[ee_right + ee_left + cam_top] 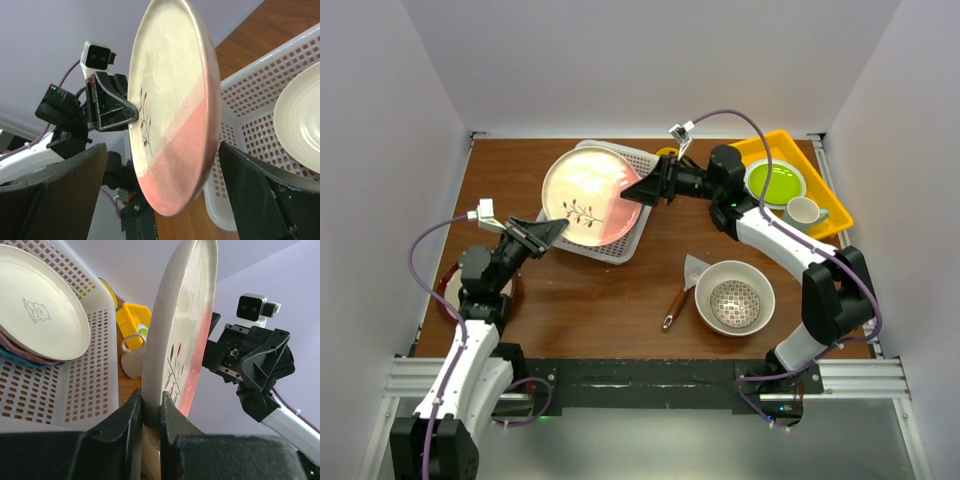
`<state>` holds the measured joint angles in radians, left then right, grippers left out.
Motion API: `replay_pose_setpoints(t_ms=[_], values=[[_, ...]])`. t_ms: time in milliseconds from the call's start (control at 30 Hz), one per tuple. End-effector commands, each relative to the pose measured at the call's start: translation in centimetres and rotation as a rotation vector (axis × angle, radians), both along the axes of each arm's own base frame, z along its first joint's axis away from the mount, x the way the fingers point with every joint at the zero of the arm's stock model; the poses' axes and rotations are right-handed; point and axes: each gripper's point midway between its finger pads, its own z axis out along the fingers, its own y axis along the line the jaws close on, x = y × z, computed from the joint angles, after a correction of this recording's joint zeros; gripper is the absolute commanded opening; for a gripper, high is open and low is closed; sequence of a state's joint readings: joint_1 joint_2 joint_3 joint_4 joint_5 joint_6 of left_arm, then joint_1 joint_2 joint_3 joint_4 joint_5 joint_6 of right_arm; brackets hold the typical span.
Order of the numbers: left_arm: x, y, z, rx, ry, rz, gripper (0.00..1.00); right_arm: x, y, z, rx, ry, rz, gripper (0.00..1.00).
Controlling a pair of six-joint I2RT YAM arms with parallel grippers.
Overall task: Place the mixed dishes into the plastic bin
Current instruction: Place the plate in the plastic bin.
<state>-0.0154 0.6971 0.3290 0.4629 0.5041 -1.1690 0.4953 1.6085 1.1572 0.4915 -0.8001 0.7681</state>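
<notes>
A cream plate with a pink segment and a twig motif [588, 195] hangs tilted above the white plastic bin [632, 238]. My left gripper [556, 229] is shut on its near-left rim; in the left wrist view the gripper [150, 399] pinches the plate [180, 315] edge-on. My right gripper [640, 190] is open at the opposite rim. In the right wrist view its fingers [75, 190] stand wide to either side of the plate [170, 100] without touching it. A cream plate [40, 305] lies on other plates in the bin [95, 365].
At the back right, a yellow tray [775, 140] holds a lime-green plate [775, 183] and a cream mug [805, 210]. Front right, a large cream bowl [760, 285] holds a small patterned bowl [733, 304]; a spatula [678, 295] lies beside it. A red-rimmed plate [448, 290] lies under my left arm.
</notes>
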Motion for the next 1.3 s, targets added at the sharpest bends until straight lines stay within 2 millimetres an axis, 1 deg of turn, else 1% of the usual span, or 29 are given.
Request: replay_pose_setpoints(t_ms=[0,67,133,167,200,267,300,367,400,500,533,567,600,633,667,733,767,800,833,867,900,933,967,1033,1067,1133,1167,1233,1267], values=[[-0.2,0.5,6.8,-0.059,-0.220,0.030,0.00,1.7,-2.6,2.9,0.010,-0.104,-0.098,0.98],[0.1,0.7,7.1,-0.063,-0.222,0.046,0.00,2.0,-3.4,3.2,0.012,-0.111,-0.121,0.98],[0.7,0.9,7.0,-0.059,-0.208,0.057,0.00,2.6,-4.4,3.3,0.012,-0.111,-0.151,0.98],[0.9,0.9,7.3,-0.057,-0.208,0.062,0.00,2.6,-4.8,3.5,0.007,-0.115,-0.165,0.98],[1.3,1.0,7.0,-0.053,-0.193,0.068,0.00,3.0,-5.5,3.5,0.005,-0.122,-0.181,0.98],[1.9,1.2,7.0,-0.048,-0.180,0.083,0.00,3.3,-6.2,3.5,-0.003,-0.124,-0.201,0.98],[2.5,1.3,6.6,-0.044,-0.158,0.089,0.00,3.5,-6.9,3.7,-0.001,-0.132,-0.220,0.98],[3.2,1.5,6.6,-0.033,-0.141,0.105,0.00,3.8,-7.7,4.0,0.002,-0.142,-0.235,0.98],[3.8,1.5,6.2,-0.024,-0.119,0.113,0.00,3.8,-8.0,4.3,0.005,-0.148,-0.242,0.98],[5.2,2.1,5.9,0.002,-0.077,0.150,0.00,3.8,-9.0,5.0,0.017,-0.168,-0.257,0.98],[5.7,2.4,6.3,0.006,-0.079,0.175,0.00,3.9,-9.2,5.0,0.020,-0.165,-0.265,0.98],[6.1,2.5,5.8,0.010,-0.045,0.184,0.00,4.0,-9.5,5.2,0.024,-0.173,-0.269,0.98],[6.7,2.7,5.3,0.016,-0.022,0.194,0.00,4.0,-9.7,5.3,0.028,-0.173,-0.272,0.98],[7.1,2.8,5.8,0.012,-0.022,0.213,0.00,4.0,-9.8,5.2,0.031,-0.167,-0.273,0.98],[7.8,2.8,4.8,0.017,0.020,0.219,0.00,4.2,-10.0,5.2,0.033,-0.169,-0.279,0.98],[8.5,2.6,4.7,0.011,0.047,0.241,0.00,4.1,-10.1,5.2,0.037,-0.165,-0.279,0.98],[9.1,2.4,4.1,0.013,0.078,0.247,0.00,4.1,-10.3,5.3,0.040,-0.169,-0.283,0.98],[9.4,1.8,3.9,0.016,0.093,0.243,0.00,4.1,-10.3,5.2,0.040,-0.167,-0.282,0.98],[9.9,1.9,4.0,0.014,0.114,0.268,0.00,4.2,-10.4,5.3,0.042,-0.164,-0.286,0.98],[10.5,1.6,3.3,0.018,0.138,0.273,0.00,4.2,-10.5,5.4,0.044,-0.170,-0.288,0.98],[10.8,1.0,3.1,0.018,0.153,0.266,0.00,4.1,-10.6,5.4,0.045,-0.168,-0.287,0.98],[11.3,1.1,3.3,0.010,0.173,0.290,0.00,4.0,-10.7,5.4,0.048,-0.166,-0.287,0.98],[11.9,0.9,2.3,0.016,0.213,0.297,0.00,4.1,-10.8,5.5,0.050,-0.170,-0.290,0.98],[12.6,0.4,2.5,0.009,0.221,0.303,0.00,4.0,-10.9,5.5,0.052,-0.168,-0.290,0.98],[13.0,0.3,1.9,0.012,0.236,0.307,0.00,4.1,-11.0,5.6,0.055,-0.172,-0.293,0.98],[13.6,0.2,1.8,0.010,0.256,0.325,0.00,4.1,-11.1,5.5,0.057,-0.165,-0.294,0.98],[14.0,0.1,1.1,0.014,0.271,0.325,0.00,4.1,-11.2,5.6,0.060,-0.170,-0.295,0.98],[14.4,-0.3,1.0,0.007,0.281,0.320,0.00,4.1,-11.3,5.5,0.060,-0.166,-0.296,0.98],[14.8,-0.6,0.3,0.013,0.298,0.318,0.00,4.1,-11.4,5.6,0.063,-0.170,-0.296,0.98]])
